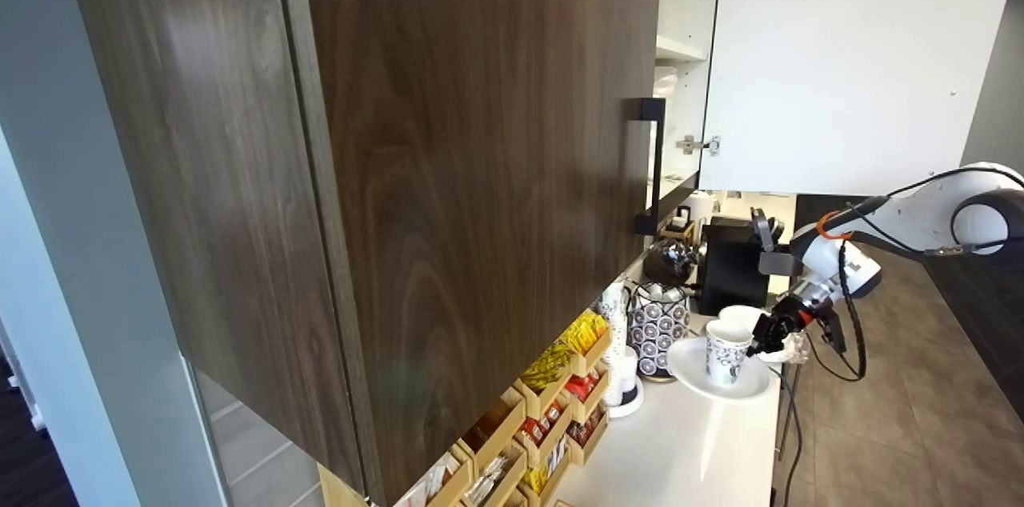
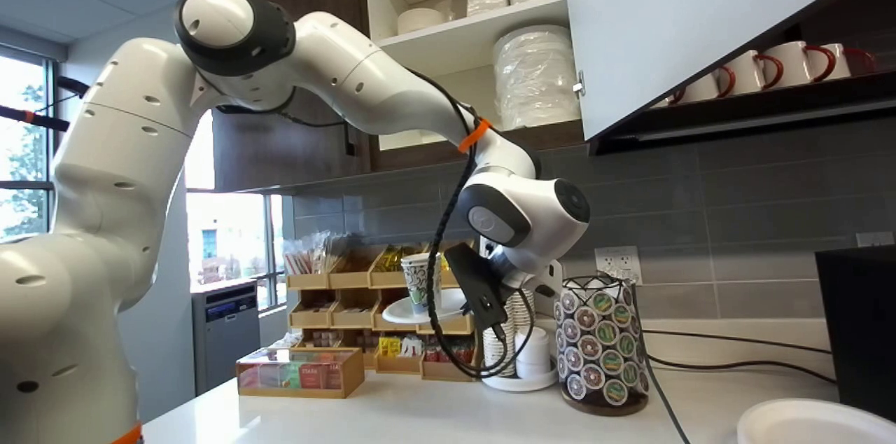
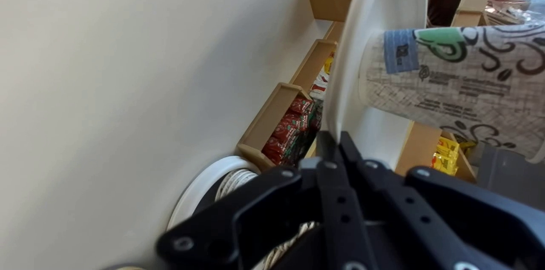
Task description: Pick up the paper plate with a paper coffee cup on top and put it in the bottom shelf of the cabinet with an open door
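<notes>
My gripper (image 3: 335, 136) is pinched across the rim of the paper plate (image 3: 357, 40), which juts to its left in both exterior views, aloft over the counter (image 2: 406, 416), the paper coffee cup (image 3: 460, 78) standing on it. Far and higher, right of the plate in an exterior view, lies the open cabinet (image 2: 382, 4); I'd lift level.

In an exterior view, the camera looks from high, very near the cabinet (image 1: 480, 171), down along the tabletop (image 1: 664, 451), its front edge at right. In an exterior view, the camera faces, from low, the tiled wall (image 2: 644, 213) behind the tabletop's back edge. Both share the paper plate (image 2: 399, 312) and the arm (image 2: 378, 94). The wrist view looks closely along the gripper (image 3: 334, 139) to this plate.
</notes>
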### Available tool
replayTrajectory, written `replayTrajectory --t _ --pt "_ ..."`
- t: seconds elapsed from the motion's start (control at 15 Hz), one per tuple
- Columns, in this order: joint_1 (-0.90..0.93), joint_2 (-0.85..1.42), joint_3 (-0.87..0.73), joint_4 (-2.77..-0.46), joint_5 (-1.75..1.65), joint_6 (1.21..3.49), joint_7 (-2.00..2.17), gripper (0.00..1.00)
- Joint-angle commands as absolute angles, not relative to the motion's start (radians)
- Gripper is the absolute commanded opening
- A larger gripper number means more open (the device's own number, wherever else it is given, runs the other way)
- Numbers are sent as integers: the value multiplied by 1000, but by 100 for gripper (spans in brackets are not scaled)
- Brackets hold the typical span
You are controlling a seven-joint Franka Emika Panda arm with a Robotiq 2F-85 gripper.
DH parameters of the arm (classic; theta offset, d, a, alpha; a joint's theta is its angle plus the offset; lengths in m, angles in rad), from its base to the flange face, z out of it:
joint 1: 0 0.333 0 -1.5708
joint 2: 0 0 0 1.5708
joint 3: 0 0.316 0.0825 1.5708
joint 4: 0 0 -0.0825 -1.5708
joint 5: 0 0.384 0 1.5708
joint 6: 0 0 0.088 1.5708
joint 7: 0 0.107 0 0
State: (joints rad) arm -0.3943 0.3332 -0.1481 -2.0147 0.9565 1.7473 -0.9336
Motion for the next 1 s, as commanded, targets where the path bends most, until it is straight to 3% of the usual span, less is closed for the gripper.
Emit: replayTrajectory --t 0.0,0.93 --pt "-372 293 -177 -2001 949 1694 -917 1" --pt "-360 173 -227 -1858 878 1387 -743 1"
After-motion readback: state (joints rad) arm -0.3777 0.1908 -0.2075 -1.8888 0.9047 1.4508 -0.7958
